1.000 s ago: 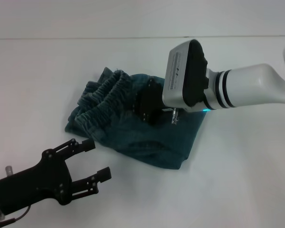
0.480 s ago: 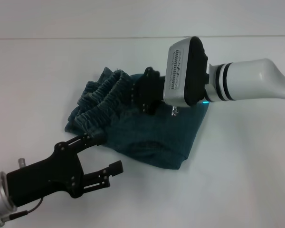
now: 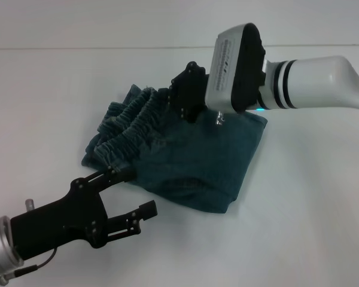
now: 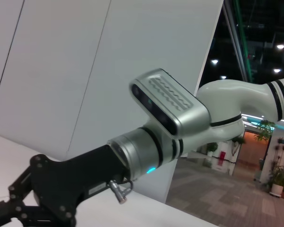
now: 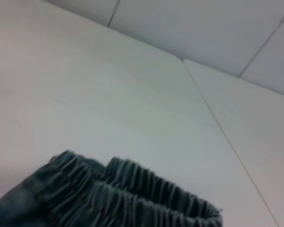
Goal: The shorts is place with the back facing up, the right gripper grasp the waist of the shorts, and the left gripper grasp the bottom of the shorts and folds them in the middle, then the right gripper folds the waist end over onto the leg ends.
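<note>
Head view shows the shorts (image 3: 179, 156) lying folded on the white counter (image 3: 299, 227), near its middle. Their long axis runs diagonally: the ruffled waist (image 3: 128, 128) points toward the robot's left and slightly away, while the smooth folded edge faces its right and near side. The right gripper (image 3: 182, 98) hangs over the far edge of the shorts, just past the waist ruffles; its jaws are pressed nearly together. The left gripper (image 3: 131, 194) sits low at the near left, jaws spread and holding nothing, its upper fingertip beside the near corner of the cloth.
</note>
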Controlling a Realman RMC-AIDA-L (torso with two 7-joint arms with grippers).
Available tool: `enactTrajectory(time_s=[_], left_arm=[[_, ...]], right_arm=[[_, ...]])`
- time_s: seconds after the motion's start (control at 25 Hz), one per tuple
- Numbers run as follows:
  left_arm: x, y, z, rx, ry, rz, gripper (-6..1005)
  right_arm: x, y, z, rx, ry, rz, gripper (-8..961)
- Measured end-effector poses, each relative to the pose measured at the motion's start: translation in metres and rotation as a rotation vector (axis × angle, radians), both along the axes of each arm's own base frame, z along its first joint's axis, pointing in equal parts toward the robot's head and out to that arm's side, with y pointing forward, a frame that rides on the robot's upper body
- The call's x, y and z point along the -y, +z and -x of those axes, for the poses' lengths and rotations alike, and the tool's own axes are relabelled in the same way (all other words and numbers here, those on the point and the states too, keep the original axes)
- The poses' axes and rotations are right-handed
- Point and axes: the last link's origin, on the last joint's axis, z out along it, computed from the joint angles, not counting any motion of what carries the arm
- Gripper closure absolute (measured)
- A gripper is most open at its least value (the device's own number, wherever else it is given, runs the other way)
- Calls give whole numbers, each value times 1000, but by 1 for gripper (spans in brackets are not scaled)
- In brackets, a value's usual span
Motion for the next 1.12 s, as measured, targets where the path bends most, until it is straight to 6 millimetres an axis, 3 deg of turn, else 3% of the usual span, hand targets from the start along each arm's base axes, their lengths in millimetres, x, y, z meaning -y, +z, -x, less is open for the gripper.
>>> enactTrajectory(time_s=[0.28, 0.56, 0.84, 1.12], left_arm=[[-2, 0, -3, 3, -17, 2, 155], [-12, 0, -12, 3, -60, 8, 153], [-21, -3, -24, 14, -99, 18, 154], [-22, -3, -25, 7, -108, 6, 152]], right_arm=[[-12, -4, 8, -53, -206, -58, 873], [-18, -6, 24, -102, -276, -52, 866], [-10, -13, 3, -77, -390, -29, 860], [2, -15, -5, -60, -331, 16, 853]])
